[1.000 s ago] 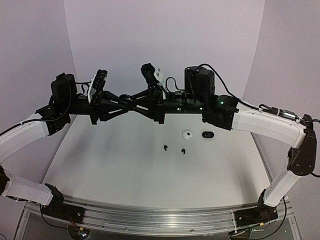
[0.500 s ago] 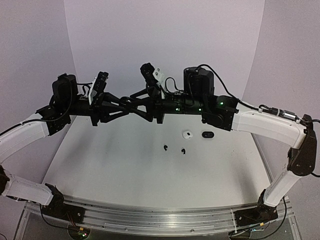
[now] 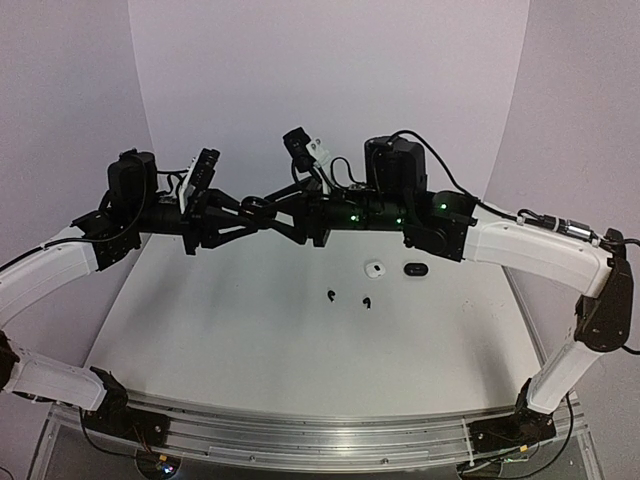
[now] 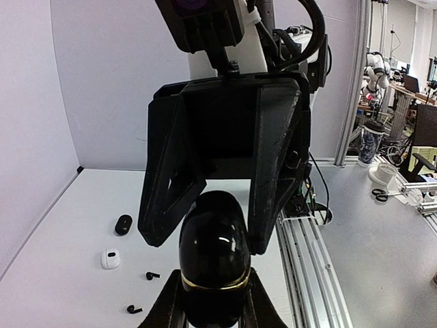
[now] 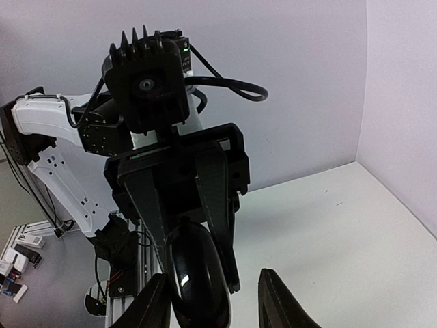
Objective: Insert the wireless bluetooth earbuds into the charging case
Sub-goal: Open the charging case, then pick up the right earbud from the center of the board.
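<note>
Noted both arms raised off the table (image 3: 200, 330), wrists turned toward each other over its 12 o'clock half, grippers meeting nose to nose in mid-air.

Found left gripper (image 4: 213, 290) clamped on a glossy black case (image 4: 213, 246), egg-shaped, with a gold band round it just above the fingertips. Held with rounded end pointing at the other arm.

Found right gripper (image 5: 213, 277) facing it from the opposite side, fingers (image 5: 276, 304) apart and straddling the free end of the same case. From the right wrist, saw one finger close beside the case and the other standing clear with a gap. Cannot tell whether the near finger touches.

Logged the rest lying flat on the table, toward 1 o'clock from its centre, well below the grippers:
- white case (image 3: 376, 268), pebble-shaped.
- small black case (image 3: 415, 268), just beside the white one at its 3 o'clock, not touching.
- two black earbuds (image 3: 366, 301), loose on the surface, outside any case: one at 6 o'clock of the white case, one at its 8 o'clock, apart from each other.

Too small to tell which way the stems point.
</note>
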Controlling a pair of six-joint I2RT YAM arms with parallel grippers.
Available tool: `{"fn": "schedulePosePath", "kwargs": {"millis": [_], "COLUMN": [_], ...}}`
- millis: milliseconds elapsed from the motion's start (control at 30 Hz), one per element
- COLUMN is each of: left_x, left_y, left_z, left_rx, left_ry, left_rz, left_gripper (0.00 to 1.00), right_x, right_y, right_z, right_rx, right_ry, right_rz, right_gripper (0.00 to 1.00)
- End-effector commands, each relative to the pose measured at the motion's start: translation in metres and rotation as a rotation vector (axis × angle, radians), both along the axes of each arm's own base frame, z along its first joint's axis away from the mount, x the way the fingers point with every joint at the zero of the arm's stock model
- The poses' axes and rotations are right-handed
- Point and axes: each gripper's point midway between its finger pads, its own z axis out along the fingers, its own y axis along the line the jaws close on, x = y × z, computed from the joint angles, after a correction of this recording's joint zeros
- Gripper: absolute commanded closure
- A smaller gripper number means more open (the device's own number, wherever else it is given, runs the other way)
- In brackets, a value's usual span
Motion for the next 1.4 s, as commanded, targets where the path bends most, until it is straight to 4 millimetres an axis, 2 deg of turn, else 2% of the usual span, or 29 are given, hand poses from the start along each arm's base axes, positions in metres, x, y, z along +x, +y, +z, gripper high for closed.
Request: {"fn": "schedulePosePath", "kwargs": {"millis": [0,200,533,700,833,1033,1200,1267,1367], "left_x": [-0.026,-0.026,-0.021,-0.003,0.018,0.029,0.032,0.038,0.044], "left_y": [0.005,0.005,0.004,0.000,0.001,0.008,0.013,0.018,0.029], "left_z": [0.012,0.011,0.021,0.010,-0.001,-0.009,-0.015,-0.021,-0.018], "left_rx": [-0.017,-0.013,-0.027,-0.004,0.007,0.006,-0.020,-0.036,-0.105], "left_ry": [-0.055,-0.061,-0.019,0.132,0.241,0.267,0.311,0.329,0.320], "left_rz": [-0.100,-0.106,-0.077,0.012,0.143,0.245,0.297,0.354,0.441], "left_gripper": [1.00,1.00,1.00,1.00,1.00,1.00,1.00,1.00,1.00], "right_x": [0.038,0.040,0.040,0.034,0.033,0.043,0.053,0.062,0.085], "right_y": [-0.019,-0.019,-0.019,-0.017,-0.012,-0.009,-0.012,-0.020,-0.041], "right_z": [0.029,0.027,0.006,0.020,0.022,0.019,0.031,0.038,0.040], "right_rx": [0.076,0.078,0.038,0.069,0.085,0.099,0.134,0.159,0.200], "right_ry": [0.008,0.027,0.056,0.076,0.132,0.209,0.250,0.279,0.374], "right_rz": [-0.138,-0.143,-0.140,-0.093,-0.045,-0.047,-0.061,-0.091,-0.182], "right_gripper": [0.58,0.59,0.60,0.55,0.49,0.44,0.37,0.35,0.32]}}
